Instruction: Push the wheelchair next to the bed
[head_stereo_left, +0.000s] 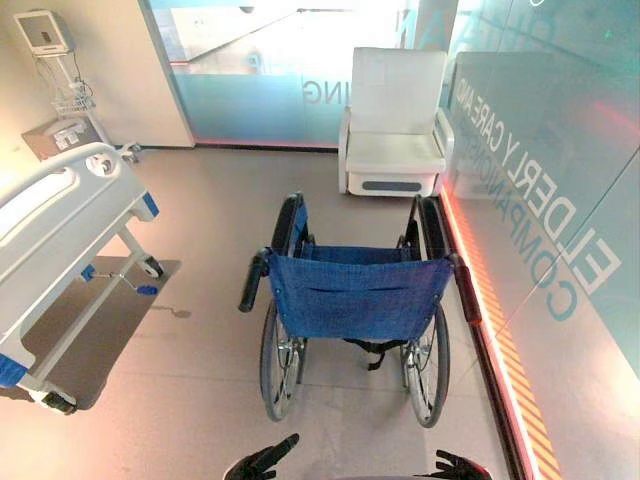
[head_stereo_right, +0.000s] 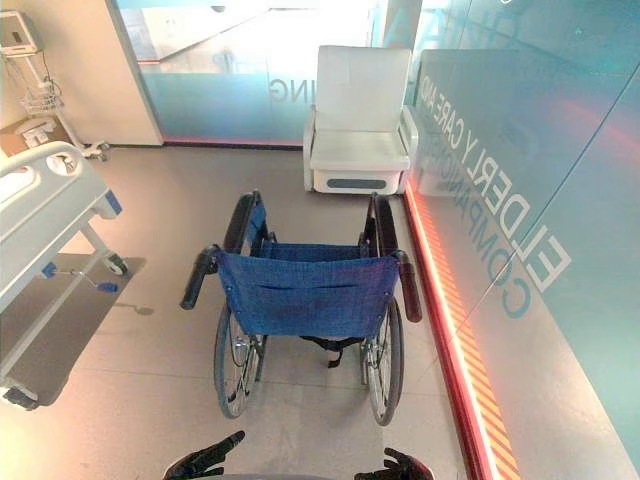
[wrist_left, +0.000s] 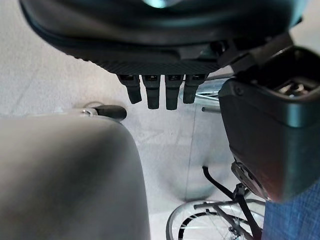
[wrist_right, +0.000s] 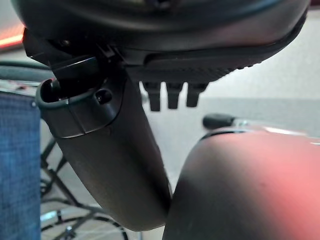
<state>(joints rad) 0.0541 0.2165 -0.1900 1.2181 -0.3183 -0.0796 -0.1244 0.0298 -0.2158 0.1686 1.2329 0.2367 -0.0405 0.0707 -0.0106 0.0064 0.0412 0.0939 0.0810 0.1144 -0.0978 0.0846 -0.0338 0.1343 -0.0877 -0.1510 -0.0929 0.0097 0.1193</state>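
Observation:
The wheelchair (head_stereo_left: 355, 295) stands in the middle of the floor with its blue back towards me and its seat facing a white armchair. Its black push handles (head_stereo_left: 253, 280) stick out on both sides of the back. The hospital bed (head_stereo_left: 50, 230), white with blue corners, stands to the left, a good stretch of floor away from the chair. My left hand (head_stereo_left: 262, 462) and right hand (head_stereo_left: 455, 468) hang low behind the wheels, both open and touching nothing. Past my left hand (wrist_left: 160, 45) I see a wheel (wrist_left: 210, 220); past my right hand (wrist_right: 200, 55), the blue cloth (wrist_right: 17, 160).
A white armchair (head_stereo_left: 395, 125) stands ahead against a glass partition. A lettered glass wall (head_stereo_left: 560, 200) with an orange floor strip (head_stereo_left: 500, 340) runs close along the wheelchair's right side. A monitor stand (head_stereo_left: 45, 35) stands in the far left corner. Open floor lies between wheelchair and bed.

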